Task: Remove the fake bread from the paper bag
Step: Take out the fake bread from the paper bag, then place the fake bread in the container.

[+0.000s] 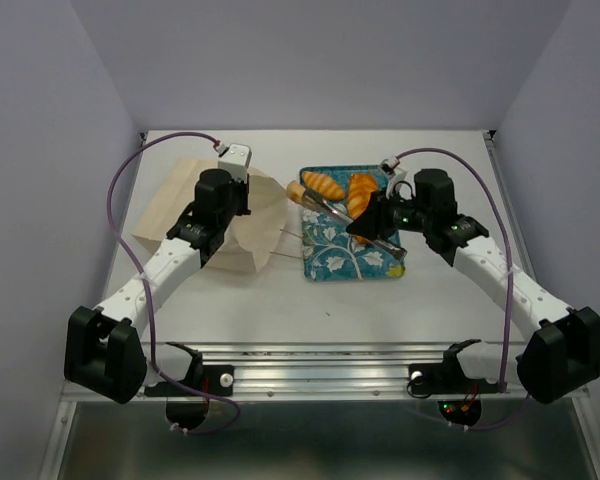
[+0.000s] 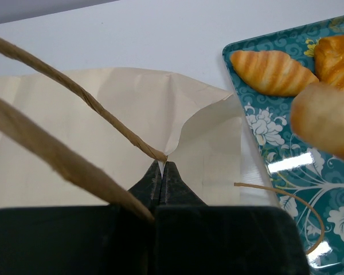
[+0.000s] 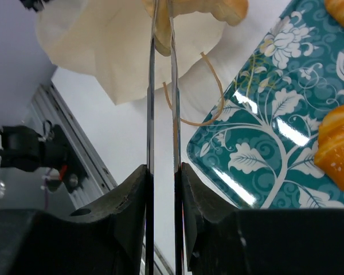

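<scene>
The left gripper [image 2: 162, 172] is pinched tight on the rim of the bag [image 2: 92, 132], where a string handle [image 2: 80, 94] joins it. The right gripper [image 3: 163, 172] squeezes a pair of tongs [image 3: 151, 114]. Their tips clamp a roll [image 3: 218, 8] between the bag's mouth and the tray [image 3: 258, 154]. A croissant [image 2: 272, 71] and another bread [image 2: 338, 54] lie on the tray.

The paper bag [image 2: 103, 126] is matt, creased beige paper with rough twisted-fibre string handles [image 2: 86, 97], on a smooth matt white desk [image 1: 330, 305]. The teal tray [image 3: 258, 160] is hard and high-gloss, throwing bright glints, and the fake bread [image 2: 272, 71] looks like shiny moulded plastic. The tongs' arms are thin bright metal strips held in the right gripper's matt black jaws; the left gripper's [image 2: 162, 167] are plain matt black.
</scene>
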Tool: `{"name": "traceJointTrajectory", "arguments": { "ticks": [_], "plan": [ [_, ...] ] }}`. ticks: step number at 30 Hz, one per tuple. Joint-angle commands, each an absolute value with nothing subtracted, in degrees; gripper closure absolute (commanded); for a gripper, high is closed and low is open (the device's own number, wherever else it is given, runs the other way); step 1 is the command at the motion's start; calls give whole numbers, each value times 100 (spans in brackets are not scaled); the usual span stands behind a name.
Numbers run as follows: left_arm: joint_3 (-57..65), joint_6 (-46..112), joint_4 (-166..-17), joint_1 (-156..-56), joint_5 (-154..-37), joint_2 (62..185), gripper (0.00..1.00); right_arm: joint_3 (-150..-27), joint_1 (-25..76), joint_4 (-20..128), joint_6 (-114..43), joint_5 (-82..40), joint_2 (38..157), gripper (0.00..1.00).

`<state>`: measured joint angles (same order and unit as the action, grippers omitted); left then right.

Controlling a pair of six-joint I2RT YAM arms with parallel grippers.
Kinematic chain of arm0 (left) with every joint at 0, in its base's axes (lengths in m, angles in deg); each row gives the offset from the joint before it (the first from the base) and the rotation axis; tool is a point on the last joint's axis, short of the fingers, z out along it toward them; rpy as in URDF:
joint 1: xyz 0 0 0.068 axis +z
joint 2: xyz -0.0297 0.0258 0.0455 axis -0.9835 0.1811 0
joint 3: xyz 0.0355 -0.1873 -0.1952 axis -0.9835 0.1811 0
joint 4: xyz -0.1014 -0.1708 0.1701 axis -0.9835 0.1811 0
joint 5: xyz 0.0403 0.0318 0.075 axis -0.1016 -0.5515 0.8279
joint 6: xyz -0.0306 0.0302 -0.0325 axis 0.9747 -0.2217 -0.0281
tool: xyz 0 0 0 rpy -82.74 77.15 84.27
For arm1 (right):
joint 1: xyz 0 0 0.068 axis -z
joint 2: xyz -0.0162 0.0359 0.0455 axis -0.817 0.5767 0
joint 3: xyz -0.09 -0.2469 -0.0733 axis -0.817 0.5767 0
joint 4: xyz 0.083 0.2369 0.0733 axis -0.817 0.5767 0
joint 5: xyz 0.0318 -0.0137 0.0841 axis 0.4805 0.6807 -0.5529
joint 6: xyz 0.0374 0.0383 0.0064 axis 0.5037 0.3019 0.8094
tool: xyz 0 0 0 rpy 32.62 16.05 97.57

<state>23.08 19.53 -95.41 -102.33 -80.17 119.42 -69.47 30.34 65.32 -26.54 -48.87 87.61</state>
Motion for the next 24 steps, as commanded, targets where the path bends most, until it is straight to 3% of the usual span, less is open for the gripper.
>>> {"name": "traceJointTrajectory", "arguments": {
  "ticks": [1,8,12,24],
  "plan": [
    [2037,2098,-9773,-10224,-7896,11939,100,-6653,3833,5763,-1464,-5986,8433,99],
    [1993,2098,-9686,-10233,-7667,11974,100,-5854,4730,4490,257,-7480,8573,99],
    [2002,2098,-9677,-10233,-7632,11939,100,-5177,5160,2696,2540,-7885,8679,99],
    [2063,2256,-9695,-10224,-7605,11824,100,-4456,5355,2694,3951,-8325,9259,98]
  ]
}}
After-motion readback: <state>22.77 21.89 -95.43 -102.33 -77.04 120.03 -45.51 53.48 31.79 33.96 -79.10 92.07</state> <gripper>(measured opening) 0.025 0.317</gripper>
